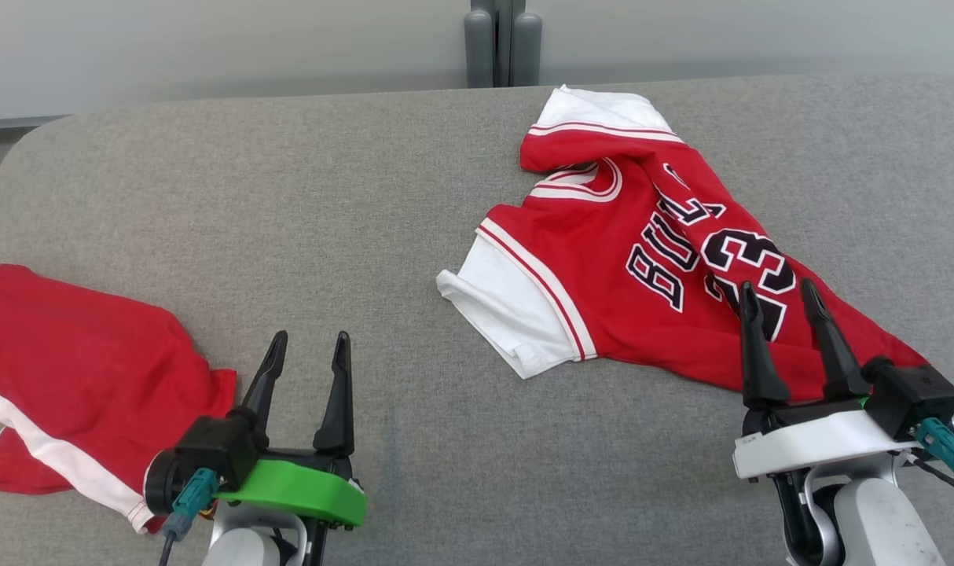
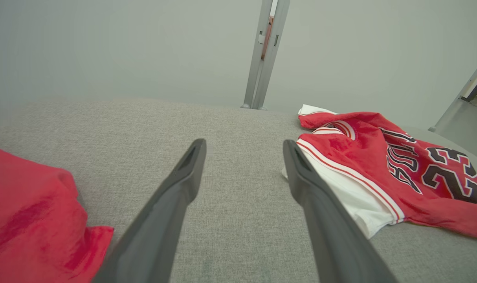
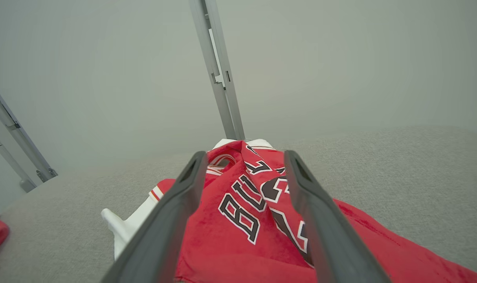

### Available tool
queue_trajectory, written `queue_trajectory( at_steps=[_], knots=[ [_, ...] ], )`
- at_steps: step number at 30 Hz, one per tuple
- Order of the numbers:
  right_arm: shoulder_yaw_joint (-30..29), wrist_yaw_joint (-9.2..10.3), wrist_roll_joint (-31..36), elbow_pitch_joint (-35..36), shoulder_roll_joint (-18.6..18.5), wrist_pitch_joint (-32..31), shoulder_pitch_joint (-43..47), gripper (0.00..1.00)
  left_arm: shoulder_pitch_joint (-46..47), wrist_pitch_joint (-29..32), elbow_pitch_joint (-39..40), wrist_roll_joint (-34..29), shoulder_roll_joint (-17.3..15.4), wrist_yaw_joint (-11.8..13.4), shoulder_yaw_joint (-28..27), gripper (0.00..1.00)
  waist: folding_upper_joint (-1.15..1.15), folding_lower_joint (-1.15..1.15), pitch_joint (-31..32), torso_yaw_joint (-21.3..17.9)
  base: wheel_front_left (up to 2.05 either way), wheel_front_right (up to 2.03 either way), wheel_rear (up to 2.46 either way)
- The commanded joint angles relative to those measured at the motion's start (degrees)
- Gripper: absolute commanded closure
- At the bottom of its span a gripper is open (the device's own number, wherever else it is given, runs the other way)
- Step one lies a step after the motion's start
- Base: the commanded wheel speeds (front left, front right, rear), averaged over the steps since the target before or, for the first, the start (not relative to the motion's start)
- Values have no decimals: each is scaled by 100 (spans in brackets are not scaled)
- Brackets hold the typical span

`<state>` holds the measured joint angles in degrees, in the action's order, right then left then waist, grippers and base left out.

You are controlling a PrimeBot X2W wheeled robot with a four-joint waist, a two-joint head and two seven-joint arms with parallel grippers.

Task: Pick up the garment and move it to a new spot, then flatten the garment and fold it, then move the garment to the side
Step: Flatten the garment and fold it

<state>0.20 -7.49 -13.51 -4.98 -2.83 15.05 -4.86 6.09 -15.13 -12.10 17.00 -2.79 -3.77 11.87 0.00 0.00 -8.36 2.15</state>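
Best reach with the right gripper [image 1: 778, 287], spread empty above the near hem of the red jersey [image 1: 650, 338] running away-leftward on the grey fabric surface [image 1: 288, 196], well apart from the open, empty left gripper [image 1: 310, 338].

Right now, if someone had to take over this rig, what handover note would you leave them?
The left gripper is open and empty over bare table beside the red shorts.
The right gripper is open and empty, fingers over the lower part of the red jersey.
The jersey lies rumpled right of centre; the shorts lie bunched at the left edge.
Done: no flattening or fold shows yet.
Left: flatten and fold the jersey, then move it aside.
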Motion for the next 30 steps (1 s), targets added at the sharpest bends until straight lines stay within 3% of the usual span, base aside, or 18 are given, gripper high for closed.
queue_trajectory(
  at_steps=[1,12,22,30],
  knots=[
    [25,-1,-32,-19,-12,19,58,0,-33,-4,48,-10,-21,23,15,0,0,0,-9,2,0,0,0],
    [133,-1,-30,-85,-12,19,-98,0,215,-4,-15,-136,-20,-24,-1,0,0,0,-251,-182,0,0,0],
    [146,-1,-43,-77,-10,19,-277,0,1340,-3,-1352,-349,-68,-319,567,0,0,0,-759,-639,0,0,0],
    [262,-1,-109,-28,-11,19,-379,0,2299,190,-2397,-326,-223,-362,1003,0,0,0,-1005,-964,0,0,0]
  ],
)
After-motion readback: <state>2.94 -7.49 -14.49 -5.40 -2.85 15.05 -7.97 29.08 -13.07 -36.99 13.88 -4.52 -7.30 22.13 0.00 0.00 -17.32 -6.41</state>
